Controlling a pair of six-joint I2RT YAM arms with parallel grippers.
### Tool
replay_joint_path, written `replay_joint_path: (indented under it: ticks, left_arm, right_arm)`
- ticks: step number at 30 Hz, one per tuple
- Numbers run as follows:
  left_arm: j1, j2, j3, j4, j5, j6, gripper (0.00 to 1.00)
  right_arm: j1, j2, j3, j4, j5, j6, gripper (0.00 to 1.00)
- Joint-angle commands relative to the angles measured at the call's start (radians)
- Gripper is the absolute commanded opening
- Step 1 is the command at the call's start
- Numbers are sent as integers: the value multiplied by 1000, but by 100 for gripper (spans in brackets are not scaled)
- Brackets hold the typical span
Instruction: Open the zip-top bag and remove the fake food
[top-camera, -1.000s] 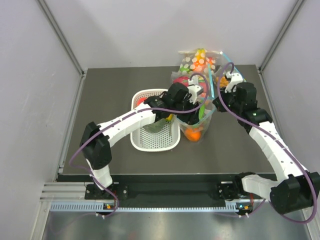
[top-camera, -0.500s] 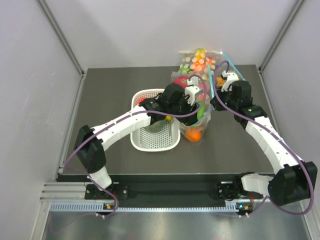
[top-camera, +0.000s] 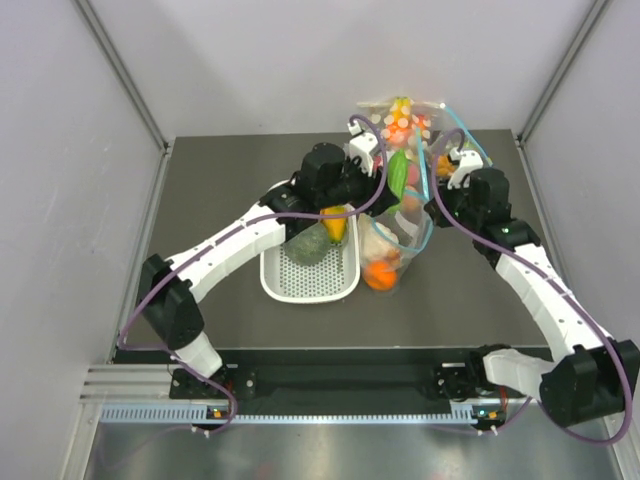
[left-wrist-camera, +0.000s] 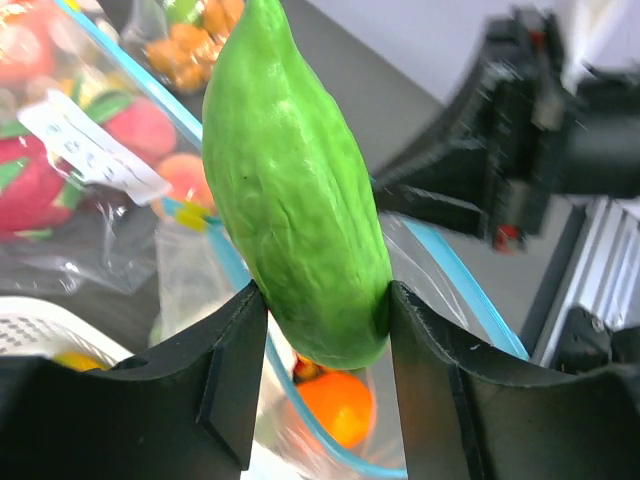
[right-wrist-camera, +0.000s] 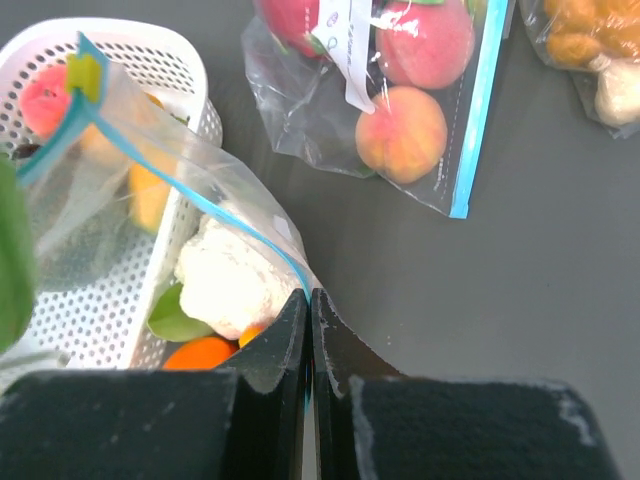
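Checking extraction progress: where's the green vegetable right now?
The green vegetable is clamped in the left gripper, above the open mouth of the zip-top bag; in the top view it is centre-back, just right of the white basket.

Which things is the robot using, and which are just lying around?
Job: zip-top bag, right gripper pinching it, green vegetable in left gripper, orange fruit, cauliflower.
Lying about: bag of peaches, bag of small orange pieces, white basket.

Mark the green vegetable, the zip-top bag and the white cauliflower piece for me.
green vegetable (left-wrist-camera: 295, 190), left wrist view, middle of its body.
zip-top bag (right-wrist-camera: 190, 150), right wrist view, clear wall beside the blue strip.
cauliflower piece (right-wrist-camera: 230, 280), right wrist view, its white lumpy top.
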Motion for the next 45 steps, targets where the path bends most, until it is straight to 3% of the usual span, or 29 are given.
replay_joint_path:
  ticks: [1,7,13,18,26,37,41,43,45]
  left_arm:
    - [20,23,47,156,-35,-46,24]
    - [69,-66,-18,285,-138,-57,26]
    - [214,-169,-175,235,-200,-111,27]
    - [207,-218,-268,14,-215,10,28]
    - [116,-319,-472,-31,-120,116,28]
    - [92,-287,-528,-97,-82,109,32]
    - [92,-269,-529,-115,-112,107,59]
    - [90,-269,-528,-117,-114,109,68]
    - [89,-273,-522,-118,-114,112,84]
  right_arm:
    - [0,-71,-4,11,1,0,0]
    - [2,-103,2,-9,2,-3,0]
    - [2,-95,4,-6,-6,-7,0]
    - [0,-83,5,-6,4,-15,0]
    - [2,-60,10,6,-12,-15,0]
    - [2,-65,8,-3,-13,-12,0]
    - [0,-68,11,-3,-21,-11,0]
    - [0,-68,13,-6,-22,-12,0]
    - [0,-71,15,-8,-26,-12,0]
